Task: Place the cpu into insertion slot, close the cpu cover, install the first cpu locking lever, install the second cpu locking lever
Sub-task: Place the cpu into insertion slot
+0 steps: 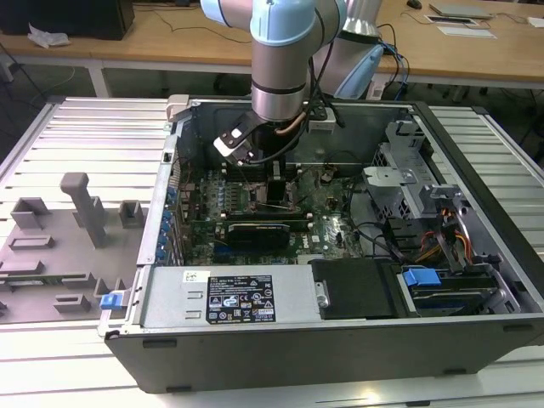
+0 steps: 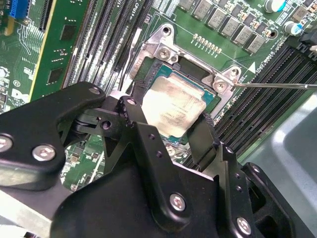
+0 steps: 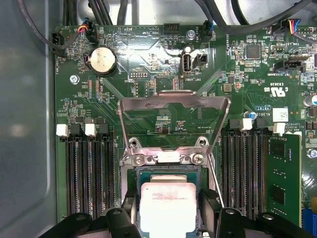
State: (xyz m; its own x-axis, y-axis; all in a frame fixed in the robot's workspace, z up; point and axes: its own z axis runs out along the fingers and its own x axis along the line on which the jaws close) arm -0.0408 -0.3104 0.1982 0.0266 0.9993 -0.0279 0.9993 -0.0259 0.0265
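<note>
Gripper (image 2: 168, 116): matte black fingers (image 2: 204, 136) open on opposite sides of the cpu (image 2: 173, 106); the flat square chip with its dull silvery-beige top lies level within the bright metal rim of the insertion slot (image 2: 198, 74); full seating cannot be told. In the first wrist view the cpu cover (image 3: 173, 95), a thin silver frame with a cut-out middle, is swung open beyond the slot on the green motherboard (image 3: 148, 59); ribbed black memory slots (image 3: 89, 168) crowd both sides.

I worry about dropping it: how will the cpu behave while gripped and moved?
The cpu looks thin, flat and rigid, so it is probably light and unbending. Its smooth metal top hints at slick edges; the pincer will pinch just two sides, so it might slip. Being flat, it should not roll.
</note>
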